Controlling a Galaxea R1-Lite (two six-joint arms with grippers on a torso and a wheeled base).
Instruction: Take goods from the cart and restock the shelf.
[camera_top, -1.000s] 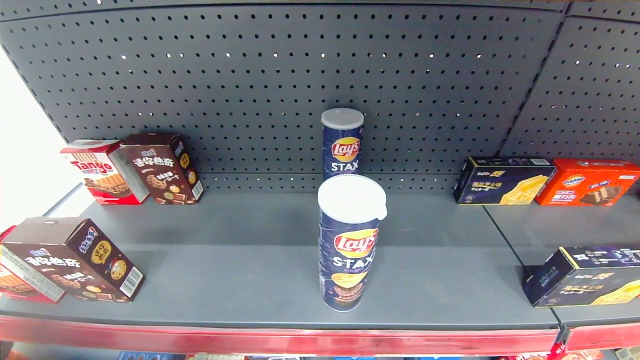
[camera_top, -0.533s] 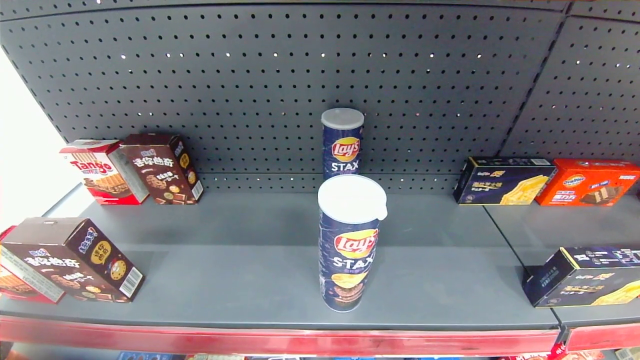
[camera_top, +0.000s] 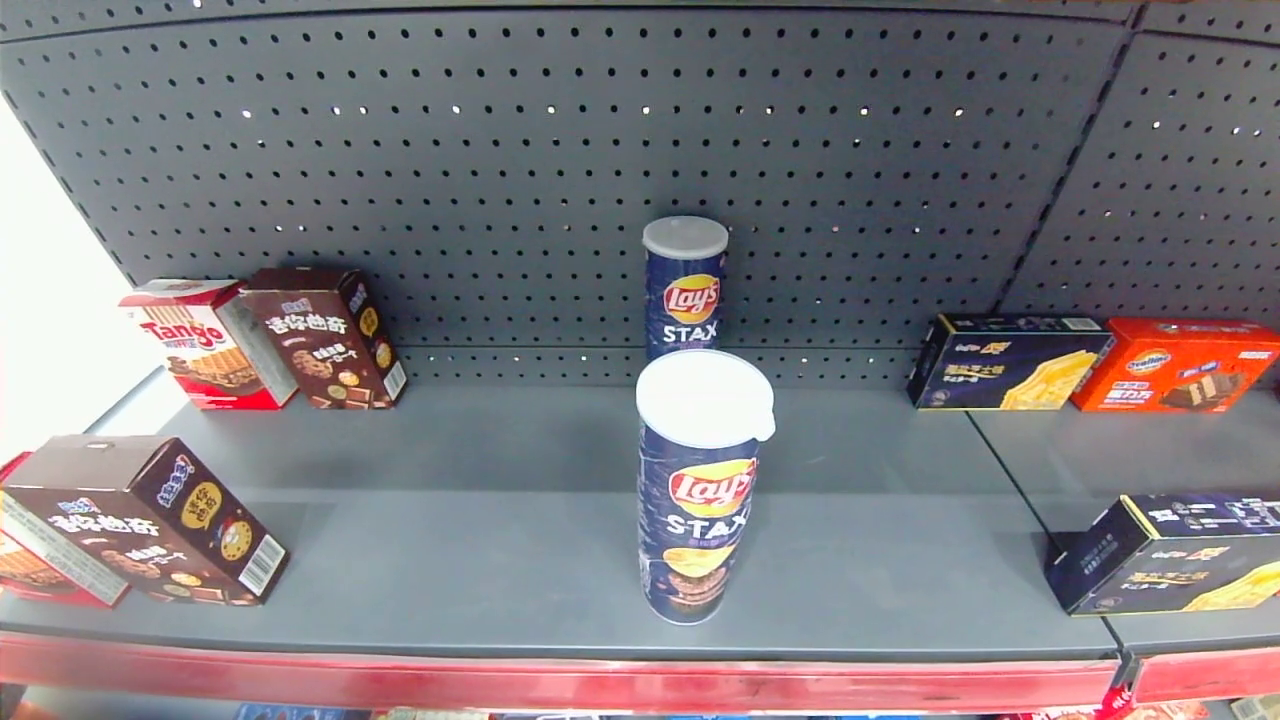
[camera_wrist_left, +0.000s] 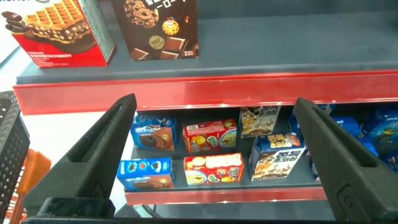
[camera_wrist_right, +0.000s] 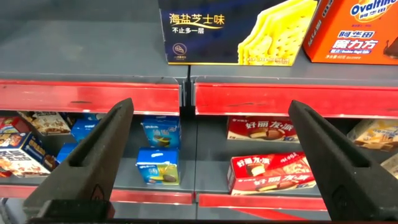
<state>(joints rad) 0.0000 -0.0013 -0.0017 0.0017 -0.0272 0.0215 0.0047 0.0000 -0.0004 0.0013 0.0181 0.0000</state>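
Two dark blue chip cans stand upright on the grey shelf (camera_top: 480, 540): one near the front edge (camera_top: 700, 500), the other (camera_top: 685, 290) straight behind it against the pegboard. My left gripper (camera_wrist_left: 214, 106) is open and holds nothing; it hangs in front of the shelf's red front edge (camera_wrist_left: 205, 93), below a waffle box (camera_wrist_left: 59, 31) and a brown cookie box (camera_wrist_left: 158, 28). My right gripper (camera_wrist_right: 211, 107) is open and holds nothing as well, facing the red edge under a navy cracker box (camera_wrist_right: 239, 31) and an orange box (camera_wrist_right: 360, 31).
Cookie and wafer boxes (camera_top: 150, 520) sit at the shelf's left, with navy (camera_top: 1160, 550) and orange boxes (camera_top: 1170, 365) at the right. Bare shelf lies on both sides of the cans. The lower shelf carries several small boxes (camera_wrist_left: 208, 152).
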